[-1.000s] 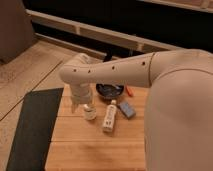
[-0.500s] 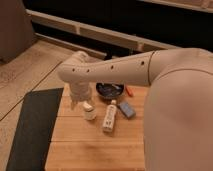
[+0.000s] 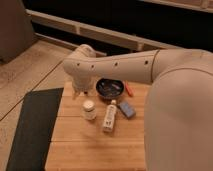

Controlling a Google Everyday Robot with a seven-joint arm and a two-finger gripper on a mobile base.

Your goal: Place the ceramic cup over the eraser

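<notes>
Hovering partly open and empty just above the ceramic cup (image 3: 89,109), the tool (image 3: 80,91) is risking tipping it on descent. The cup is standing on the counter (image 3: 70,145), with the bottle (image 3: 110,116) lying between it and the eraser (image 3: 126,109), likely obstructing the carry.

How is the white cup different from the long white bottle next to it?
The ceramic cup stands upright; the white bottle lies on its side. The cup is short; the bottle is long and slim. The bottle carries dark print; the cup looks plain. Both are whitish and sit on the wooden table. The pincer hangs open behind the cup, holding nothing.
</notes>
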